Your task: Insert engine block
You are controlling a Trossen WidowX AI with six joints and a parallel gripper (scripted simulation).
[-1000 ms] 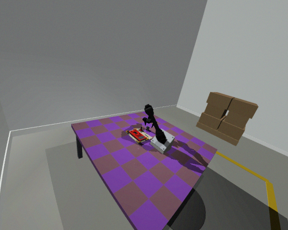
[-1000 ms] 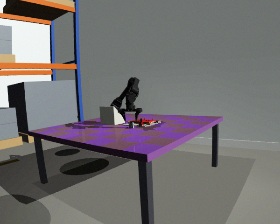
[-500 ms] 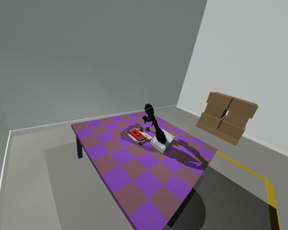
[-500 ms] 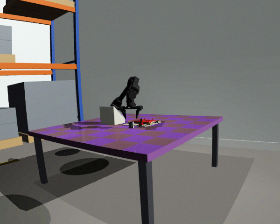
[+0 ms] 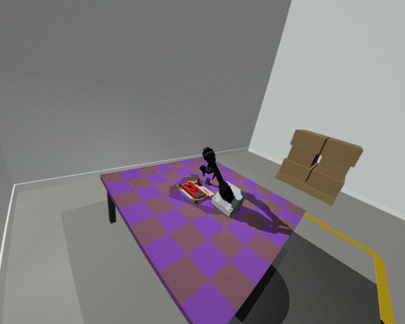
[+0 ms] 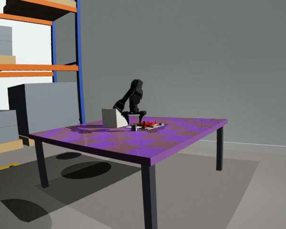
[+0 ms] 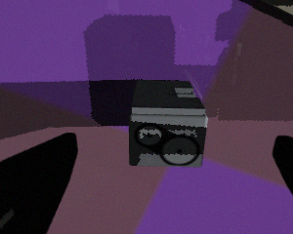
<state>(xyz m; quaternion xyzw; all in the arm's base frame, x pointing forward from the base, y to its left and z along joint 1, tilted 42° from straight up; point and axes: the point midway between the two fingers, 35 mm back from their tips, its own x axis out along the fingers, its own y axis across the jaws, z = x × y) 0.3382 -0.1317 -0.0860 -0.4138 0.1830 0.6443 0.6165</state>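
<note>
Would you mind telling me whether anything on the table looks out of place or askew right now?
Nothing stands out. The engine block sits upright on the table, beside the car body, not yet inserted; the open gripper hovers above it.

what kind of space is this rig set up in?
Likely a warehouse or storeroom: a tall blue-and-orange shelf rack holding crates, stacked cardboard boxes by the wall, and a yellow floor line. The arm works on a checkered table.

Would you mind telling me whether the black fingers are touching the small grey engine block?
Apart. The wrist view shows checkered table between each finger and the engine block.
</note>
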